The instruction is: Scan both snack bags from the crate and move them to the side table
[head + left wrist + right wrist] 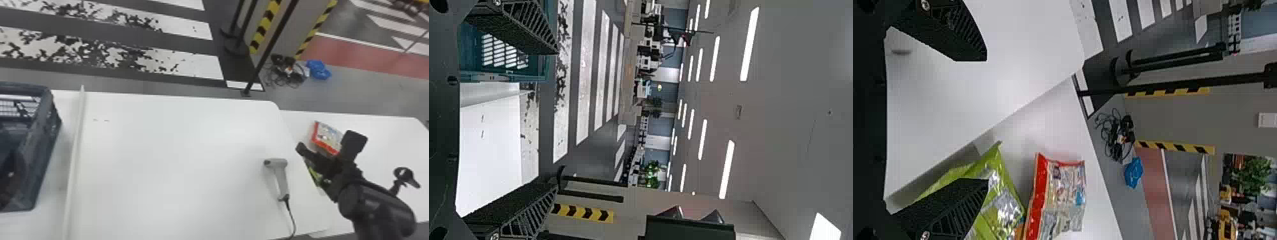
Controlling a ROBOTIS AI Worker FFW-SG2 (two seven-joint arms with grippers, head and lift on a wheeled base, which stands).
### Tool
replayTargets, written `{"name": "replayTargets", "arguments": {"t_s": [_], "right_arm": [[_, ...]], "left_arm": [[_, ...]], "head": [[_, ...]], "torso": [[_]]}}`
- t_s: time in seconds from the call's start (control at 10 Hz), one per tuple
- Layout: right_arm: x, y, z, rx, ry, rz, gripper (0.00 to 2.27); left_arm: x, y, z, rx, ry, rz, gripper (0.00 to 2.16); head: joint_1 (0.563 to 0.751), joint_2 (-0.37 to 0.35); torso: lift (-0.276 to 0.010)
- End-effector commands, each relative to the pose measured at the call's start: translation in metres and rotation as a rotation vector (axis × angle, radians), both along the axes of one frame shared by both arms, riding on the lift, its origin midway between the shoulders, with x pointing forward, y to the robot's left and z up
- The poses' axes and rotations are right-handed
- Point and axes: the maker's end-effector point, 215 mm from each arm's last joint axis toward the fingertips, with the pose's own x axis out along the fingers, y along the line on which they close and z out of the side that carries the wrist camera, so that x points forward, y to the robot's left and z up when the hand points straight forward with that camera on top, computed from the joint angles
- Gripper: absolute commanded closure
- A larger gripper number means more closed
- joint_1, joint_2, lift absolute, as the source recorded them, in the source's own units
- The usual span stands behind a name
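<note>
Has the right tool [328, 143] spread wide near the green bag [995, 172] and the red-edged bag [1065, 195], both on the side surface [383, 134]; has the left tool [556, 120] wide too, near the crate [41, 159].

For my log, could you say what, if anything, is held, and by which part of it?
Nothing: left gripper and right gripper are open and empty.

Past your white bench's [178, 137] far edge, you face dark floor [191, 45] with broad white stripes [183, 28]; beyond its far right corner, yellow-and-black tape [263, 28] edges a grey wall [298, 28]. Strip lights [750, 45] line the ceiling [779, 100].
</note>
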Motion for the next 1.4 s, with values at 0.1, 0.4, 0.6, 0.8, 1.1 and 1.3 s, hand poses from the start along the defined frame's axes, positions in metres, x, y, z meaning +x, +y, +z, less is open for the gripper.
{"name": "replayTargets", "arguments": {"t_s": [0.1, 0.4, 0.6, 0.8, 1.1, 1.3], "right_arm": [[0.017, 0.104, 0.030, -0.005, -0.081, 0.148, 0.06], [0.010, 0.204, 0.068, 0.009, -0.124, 0.294, 0.06], [-0.008, 0.273, 0.086, -0.025, -0.149, 0.384, 0.12], [-0.029, 0.317, 0.090, 0.031, -0.155, 0.444, 0.12], [-0.056, 0.373, 0.114, 0.121, -0.204, 0.556, 0.12], [-0.053, 0.371, 0.180, 0.077, -0.479, 0.554, 0.12]], "left_arm": [[0.001, 0.003, 0.000, 0.005, 0.000, 0.017, 0.04], [0.004, 0.010, 0.000, 0.007, -0.002, 0.054, 0.04], [0.007, 0.009, -0.007, 0.037, 0.005, 0.081, 0.04], [0.013, 0.008, 0.000, 0.010, 0.002, 0.081, 0.04], [0.017, 0.007, 0.001, -0.024, 0.041, 0.060, 0.04], [0.018, 0.000, -0.005, -0.018, 0.093, 0.041, 0.04]], "head": [[0.695, -0.350], [0.695, -0.229], [0.695, -0.152], [0.695, -0.057], [0.695, 0.044], [0.695, 0.076]], "torso": [[-0.029], [-0.029], [-0.029], [-0.029], [-0.029], [-0.029]]}}
